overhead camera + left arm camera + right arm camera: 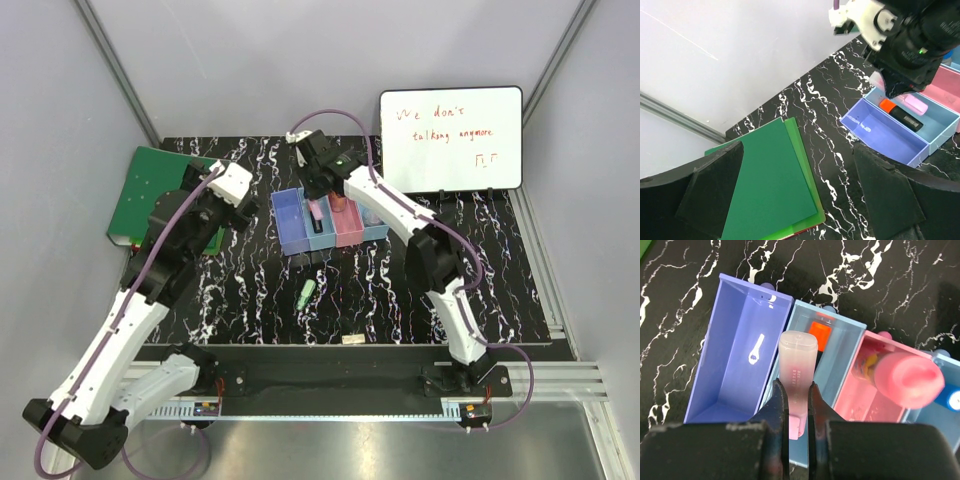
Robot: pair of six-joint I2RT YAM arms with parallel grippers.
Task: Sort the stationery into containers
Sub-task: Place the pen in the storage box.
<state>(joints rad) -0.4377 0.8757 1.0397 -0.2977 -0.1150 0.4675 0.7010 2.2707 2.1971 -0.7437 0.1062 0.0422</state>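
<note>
My right gripper (797, 390) is shut on a pink highlighter (796, 375) and holds it over the light blue bin (842, 365), second in the row of four joined bins (292, 225). An orange-capped black marker (818, 335) lies in that bin. A pink-capped tube (907, 377) stands in the pink bin, and a blue-capped bottle (952, 401) is in the far right bin. The left blue bin (735, 385) holds nothing. A green highlighter (306, 292) and a beige eraser (352, 340) lie on the table. My left gripper (800, 195) is open and empty over the binder's edge.
A green binder (150, 195) lies at the back left, under my left arm; it also shows in the left wrist view (770, 185). A whiteboard with orange writing (450, 138) stands at the back right. The table top (500, 290) is black marble pattern.
</note>
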